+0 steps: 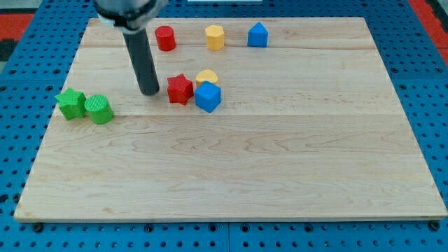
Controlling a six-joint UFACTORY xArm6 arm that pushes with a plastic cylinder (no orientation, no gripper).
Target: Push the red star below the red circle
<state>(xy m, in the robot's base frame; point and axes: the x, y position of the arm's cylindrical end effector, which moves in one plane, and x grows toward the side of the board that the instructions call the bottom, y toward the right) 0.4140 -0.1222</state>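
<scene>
My tip [150,92] sits on the wooden counter [280,175], just to the view's left of the red star [180,89], close but with a thin sliver of wood between them. No jaws on this arm, only the straight dark rod, so there is nothing spread or pinching to report. The red star lies below the red circle [165,38] and a touch to the view's right of it, well apart from it. Pressed against the star's right side is a blue cube [208,96], with a yellow block [206,76] tucked behind it. Along the top edge, a yellow hexagon [215,37] and a blue triangular block [257,35]. Over at the left edge, a green star [71,103] touches a green cylinder [99,109]
</scene>
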